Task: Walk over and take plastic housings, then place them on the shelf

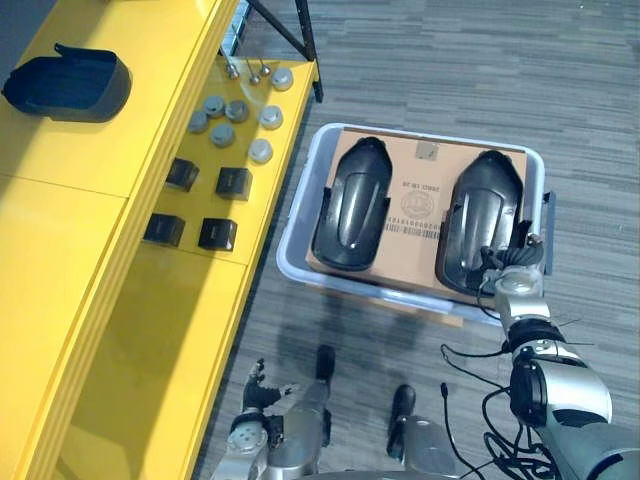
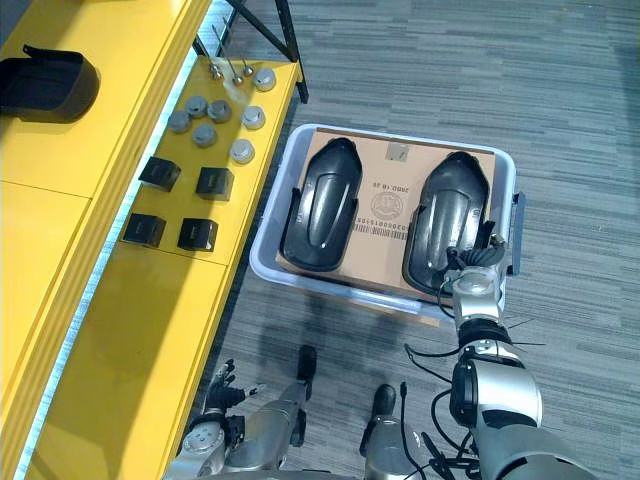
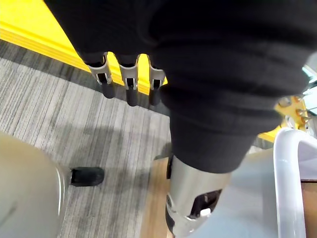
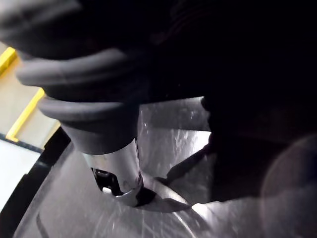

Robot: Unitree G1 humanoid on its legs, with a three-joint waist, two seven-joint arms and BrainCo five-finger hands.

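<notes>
Grey striped carpet floor (image 1: 480,60) all around, and sitting on it at roughly 3 o'clock from centre in the head view is a pale plastic bin (image 1: 372,288) with a cardboard box set in it. Two glossy black plastic housings lie on that cardboard side by side, not touching: the left housing (image 1: 350,205) and the right housing (image 1: 485,200), both running lengthwise from 12 to 6. The right hand (image 1: 505,262) is down on the 6 o'clock end of the right housing. Its wrist view shows it touching the shiny black surface, but most of that view is too dark, so honestly I can't tell if it's gripping or just resting there. A third housing (image 1: 68,85) sits at 10 o'clock on the top level of the yellow shelf (image 1: 90,260). The shelf's lower level, at about 10 o'clock from the bin, has a cluster of grey round caps (image 1: 222,133) and four small black boxes (image 1: 233,183) in a two-by-two. The left hand (image 1: 255,385) hangs at 7 o'clock, just beside the shelf's edge above the floor, fingers straight and relaxed, holding nothing.
</notes>
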